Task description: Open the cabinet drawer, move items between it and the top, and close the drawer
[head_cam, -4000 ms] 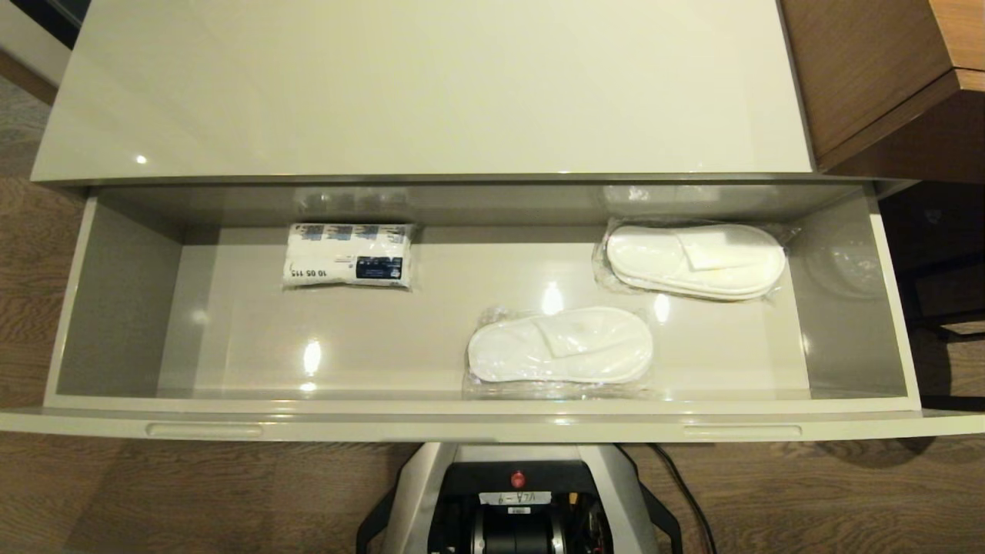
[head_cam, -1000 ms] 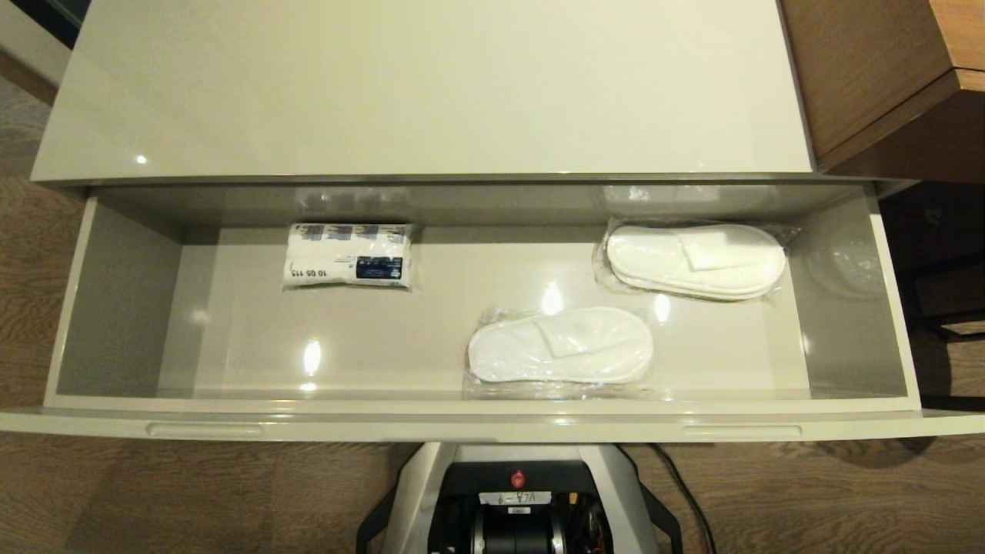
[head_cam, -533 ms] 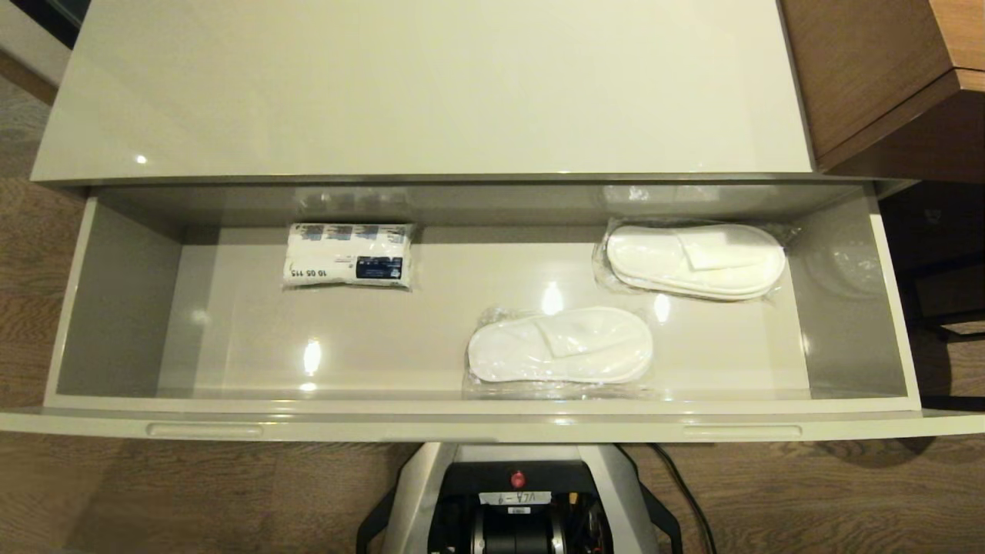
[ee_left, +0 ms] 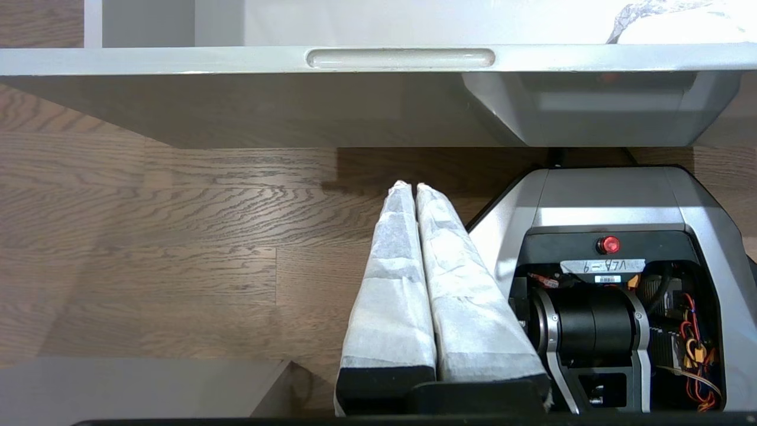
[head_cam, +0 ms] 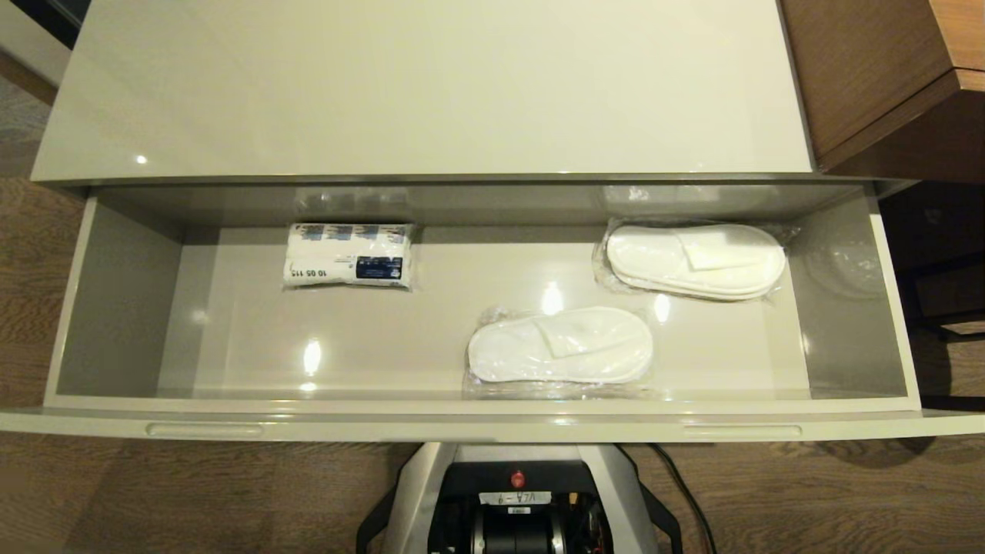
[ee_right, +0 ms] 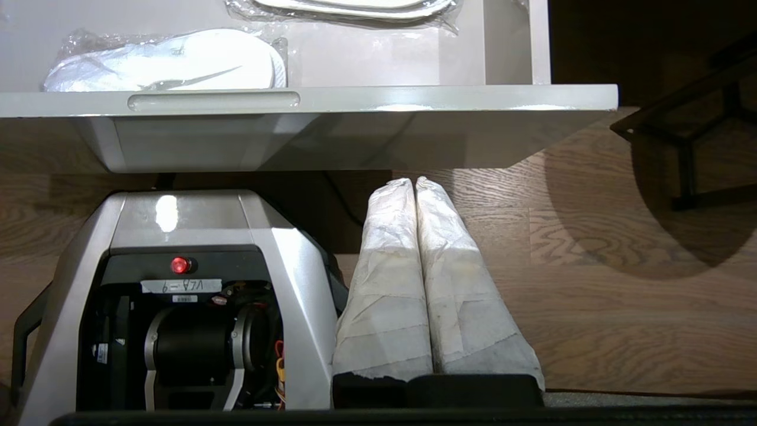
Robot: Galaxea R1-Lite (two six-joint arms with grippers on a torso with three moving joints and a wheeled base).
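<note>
The cabinet drawer (head_cam: 115,308) stands pulled wide out, its front edge showing two slim slots (head_cam: 204,430). Inside lie two wrapped white slipper pairs, one near the middle front (head_cam: 560,345) and one at the back right (head_cam: 696,260). A white packet with blue print (head_cam: 348,255) lies at the back left. The glossy cream top (head_cam: 431,85) is bare. Neither arm shows in the head view. My left gripper (ee_left: 412,186) hangs shut and empty over the floor, below the drawer front (ee_left: 177,59). On the other side of the base, my right gripper (ee_right: 413,181) is likewise shut and empty.
A brown wooden furniture piece (head_cam: 869,69) adjoins the cabinet on the right. My own base (head_cam: 515,500) sits close under the drawer front. A dark metal frame (ee_right: 686,130) stands on the wood floor at the right. A grey block (ee_left: 136,387) lies near the left gripper.
</note>
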